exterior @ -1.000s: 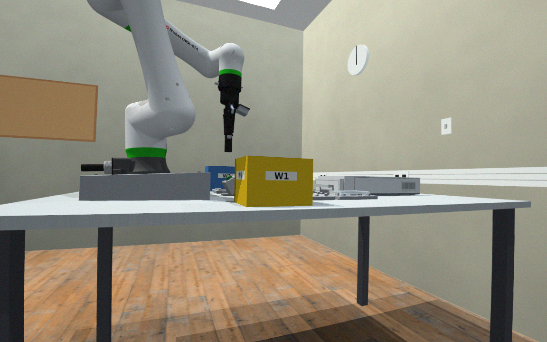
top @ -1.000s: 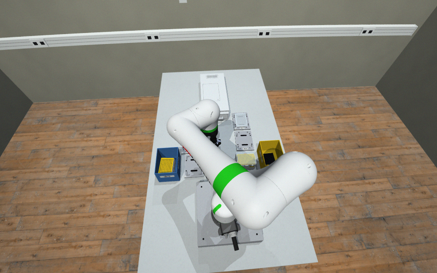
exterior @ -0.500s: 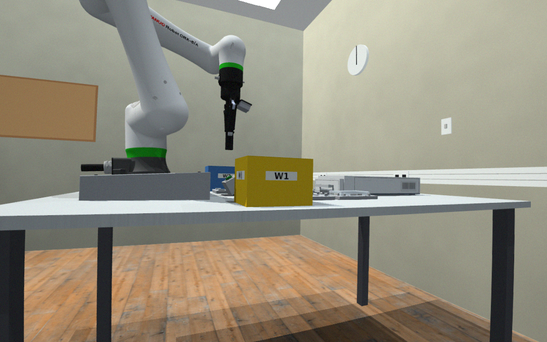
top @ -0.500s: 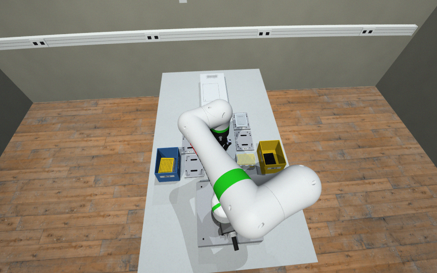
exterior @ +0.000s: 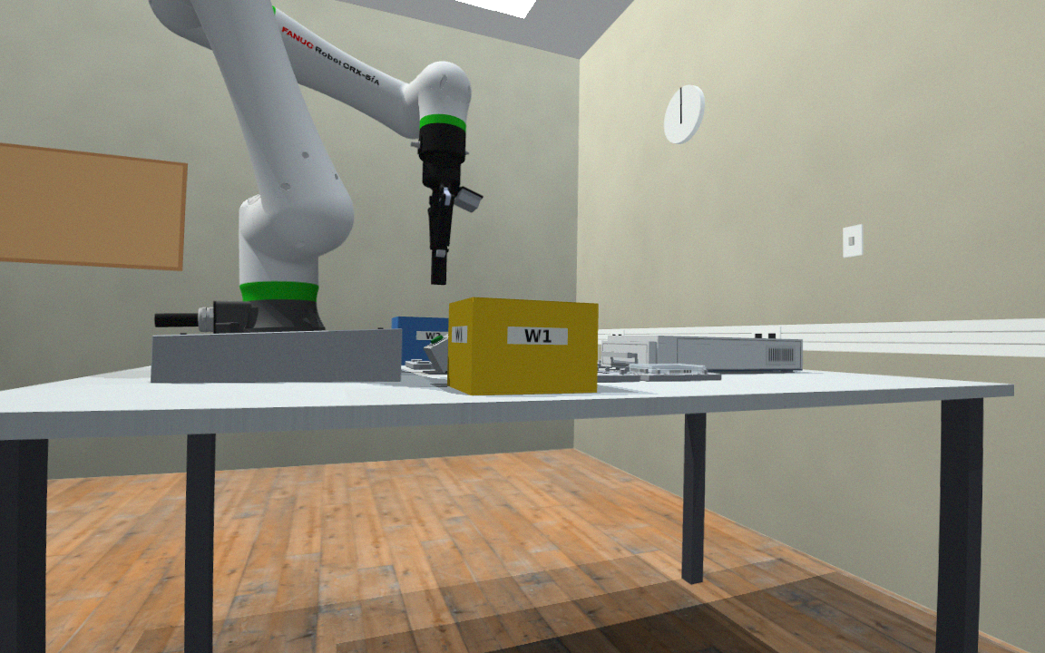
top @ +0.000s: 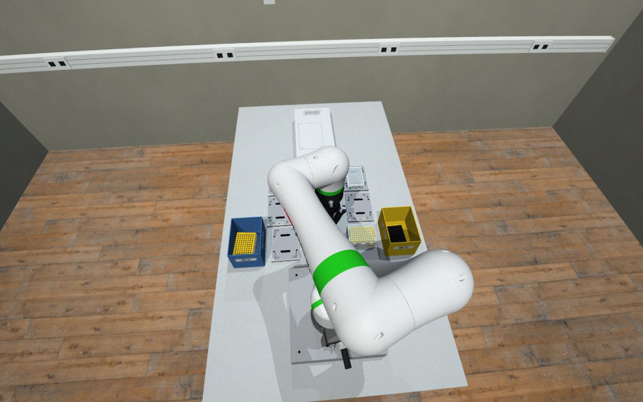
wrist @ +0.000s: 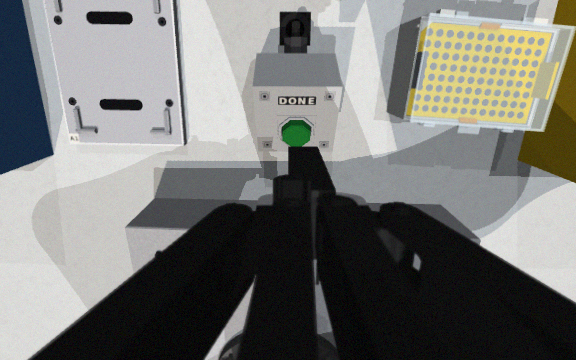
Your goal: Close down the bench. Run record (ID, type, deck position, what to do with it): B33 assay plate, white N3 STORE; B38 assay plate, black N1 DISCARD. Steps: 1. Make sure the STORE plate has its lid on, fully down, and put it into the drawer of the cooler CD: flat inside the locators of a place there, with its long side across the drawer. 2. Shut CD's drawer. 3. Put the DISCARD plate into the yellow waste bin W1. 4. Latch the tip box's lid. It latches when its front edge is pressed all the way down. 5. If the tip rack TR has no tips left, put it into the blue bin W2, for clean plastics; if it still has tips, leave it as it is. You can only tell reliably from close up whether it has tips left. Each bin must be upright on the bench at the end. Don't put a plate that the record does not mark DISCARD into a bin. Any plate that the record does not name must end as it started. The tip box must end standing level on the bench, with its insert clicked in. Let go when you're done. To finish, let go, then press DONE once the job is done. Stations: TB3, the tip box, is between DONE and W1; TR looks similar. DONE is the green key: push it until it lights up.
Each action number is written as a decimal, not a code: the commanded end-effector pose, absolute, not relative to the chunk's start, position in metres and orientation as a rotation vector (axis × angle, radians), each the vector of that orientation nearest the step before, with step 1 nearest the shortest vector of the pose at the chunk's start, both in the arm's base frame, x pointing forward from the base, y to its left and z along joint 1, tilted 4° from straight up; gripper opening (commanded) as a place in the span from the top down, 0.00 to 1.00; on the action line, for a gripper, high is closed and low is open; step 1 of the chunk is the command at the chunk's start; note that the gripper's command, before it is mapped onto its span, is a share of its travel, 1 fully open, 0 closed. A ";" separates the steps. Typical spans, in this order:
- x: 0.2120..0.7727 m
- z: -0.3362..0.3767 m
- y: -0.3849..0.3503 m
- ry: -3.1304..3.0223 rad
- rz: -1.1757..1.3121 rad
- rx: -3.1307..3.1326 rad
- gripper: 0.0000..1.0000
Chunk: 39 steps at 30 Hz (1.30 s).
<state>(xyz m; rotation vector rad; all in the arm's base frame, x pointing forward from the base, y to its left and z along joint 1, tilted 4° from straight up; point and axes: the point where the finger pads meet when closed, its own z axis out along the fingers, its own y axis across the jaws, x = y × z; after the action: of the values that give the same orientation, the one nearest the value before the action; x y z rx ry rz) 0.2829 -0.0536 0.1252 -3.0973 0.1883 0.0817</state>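
DONE key [wrist: 296, 133]: a green, eight-sided push-button set low on the face of a small grey housing [wrist: 298, 75]; it stood on the bench between an unoccupied deck nest [wrist: 118, 75] and the tip box TB3 [wrist: 480, 75]. It showed plain green, which read as unlit.
Handling of the key: judged rigid and fixed in place, a thing to be pushed rather than gripped; contact belonged on the centre of the green cap, along its own axis, with steady pressure.
Gripper [wrist: 304, 159]: fingers fully together and holding nothing, forming one narrow black tip suited to pressing.
Gripper position: in the wrist view the tip lined up just below the key; in the exterior view the gripper [exterior: 438, 274] hung well above the bench, so no contact was made.
Arm pose: elbow swung out over the bench's right side, forearm crossing the deck, wrist pointing the tool straight down.
Yellow bin W1 [exterior: 522, 345]: upright, a black plate [top: 396, 231] inside.
Blue bin W2 [top: 234, 239]: upright, a yellow rack [top: 244, 243] inside.
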 end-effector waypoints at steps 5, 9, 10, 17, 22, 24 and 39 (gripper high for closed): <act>0.283 0.112 -0.053 0.188 0.080 -3.098 0.90; 0.282 0.102 -0.053 0.188 0.080 -3.098 0.90; 0.282 0.099 -0.053 0.188 0.080 -3.098 0.90; 0.281 0.086 -0.052 0.188 0.080 -3.098 0.90; 0.281 0.072 -0.052 0.188 0.080 -3.098 0.90; 0.280 0.067 -0.051 0.188 0.080 -3.098 0.90; 0.279 0.033 -0.050 0.188 0.080 -3.098 0.90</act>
<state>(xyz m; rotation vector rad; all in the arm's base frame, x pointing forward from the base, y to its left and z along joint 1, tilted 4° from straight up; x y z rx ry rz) 0.2783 -0.0503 0.0416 -3.0972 0.1882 0.0819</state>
